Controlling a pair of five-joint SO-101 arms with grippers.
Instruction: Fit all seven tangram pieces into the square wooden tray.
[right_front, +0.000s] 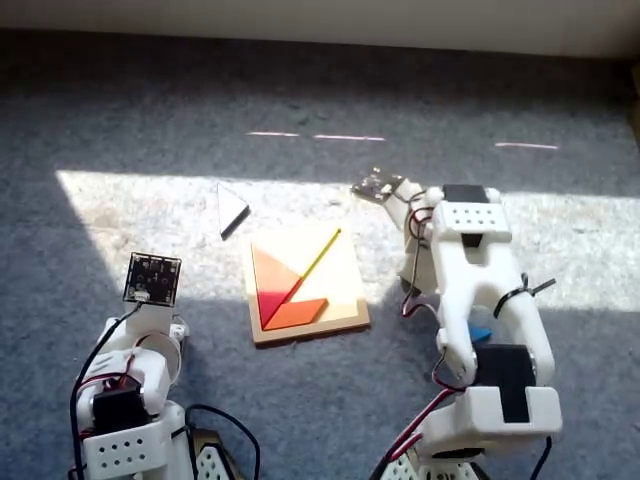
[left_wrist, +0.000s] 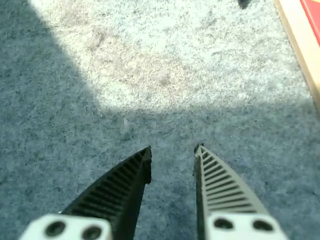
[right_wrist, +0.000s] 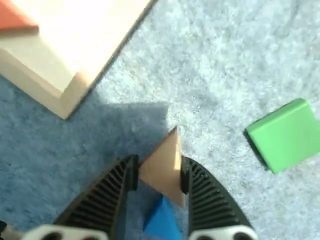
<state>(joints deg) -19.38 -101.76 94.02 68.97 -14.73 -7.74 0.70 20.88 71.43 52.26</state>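
Closest to my right wrist camera is the right tool (right_wrist: 158, 163), its ribbed fingers narrowed onto a tan triangle (right_wrist: 162, 177). One finger sits on each side and the point sticks out ahead, a grip that I'd judge keeps the piece from swivelling on the way to the tray. A blue piece (right_wrist: 161, 221) lies just under the triangle, and I can't tell whether the two touch. A green piece (right_wrist: 284, 136) sits well apart on the grey-covered desk (right_wrist: 225, 60). A corner of the tray (right_wrist: 67, 97) is near, ahead of the fingers, so the carry looks short. In the high view the tray (right_front: 320, 331) lies between the two arms and is only part filled. An orange parallelogram (right_front: 296, 314) sits along the near rim with red and yellow pieces above it, and there is bare wood toward the right arm's side — the likely home for what I'm holding. A pale triangle (right_front: 231, 211) lies on the desk beyond the tray, on the left arm's side. The left tool (left_wrist: 172, 149) hangs over bare covering with a moderate gap and nothing in it. I take it to be parked clear so the arms don't crowd each other. Most of the task, I reckon, lies ahead.
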